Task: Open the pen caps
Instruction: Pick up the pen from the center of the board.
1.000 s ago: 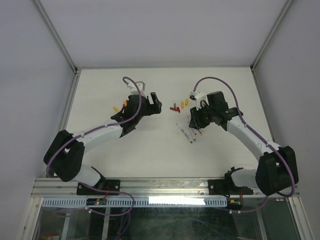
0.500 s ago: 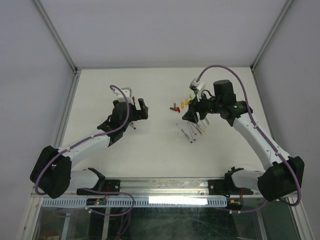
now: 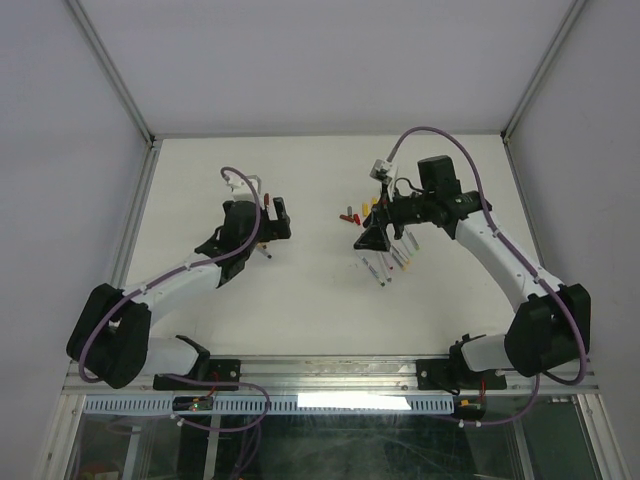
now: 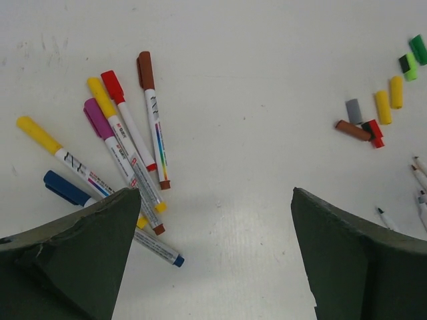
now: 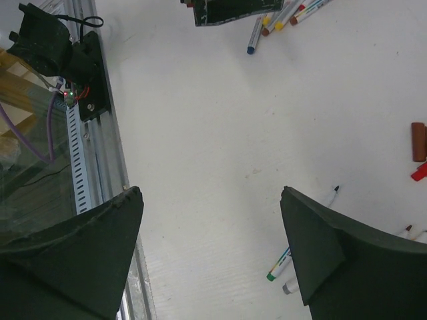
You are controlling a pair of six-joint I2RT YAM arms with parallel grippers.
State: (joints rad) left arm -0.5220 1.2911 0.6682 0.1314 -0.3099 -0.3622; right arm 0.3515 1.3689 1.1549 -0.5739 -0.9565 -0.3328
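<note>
Top external: high above the near edge, facing down on the whole desk [image 3: 300, 300]. Left wrist: close over the desk, facing capped pens [image 4: 127, 143] and loose pen caps [image 4: 373, 117]. Right wrist: close, facing back toward the near rail [image 5: 87, 167]; shares those pens and a brown cap [image 5: 418, 141].

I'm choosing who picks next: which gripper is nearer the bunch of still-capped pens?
Left. The left gripper hangs right beside the capped pens, one jaw overlapping them in its wrist view. The right gripper is across the table, beside the uncapped barrels.
</note>
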